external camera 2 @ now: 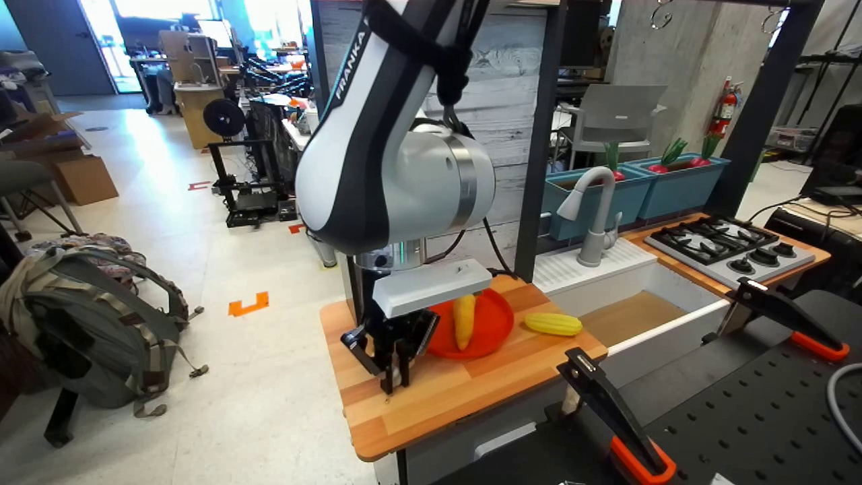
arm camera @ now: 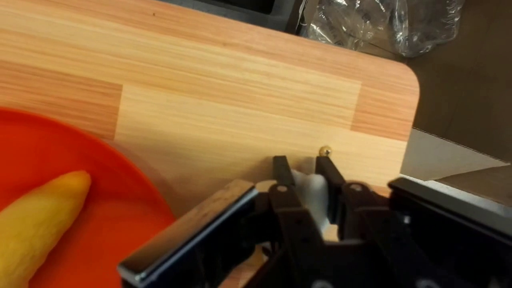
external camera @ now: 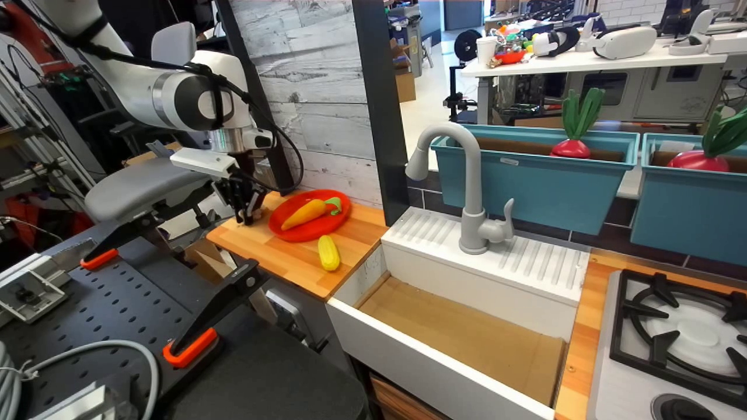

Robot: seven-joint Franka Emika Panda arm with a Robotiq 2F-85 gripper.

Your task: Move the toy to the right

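A small white toy is between my gripper's fingers in the wrist view. It fills the gap between them, and both fingers seem to touch it. My gripper points down at the wooden counter, with the fingertips close to the surface. In both exterior views the gripper is at the counter's end, beside the red plate. Only a bit of the toy shows in an exterior view; the fingers hide most of it.
A red plate holds an orange-yellow toy pepper with a green stem. A yellow toy corn lies on the counter near the sink. A faucet and a stove stand further along. A wall panel rises behind.
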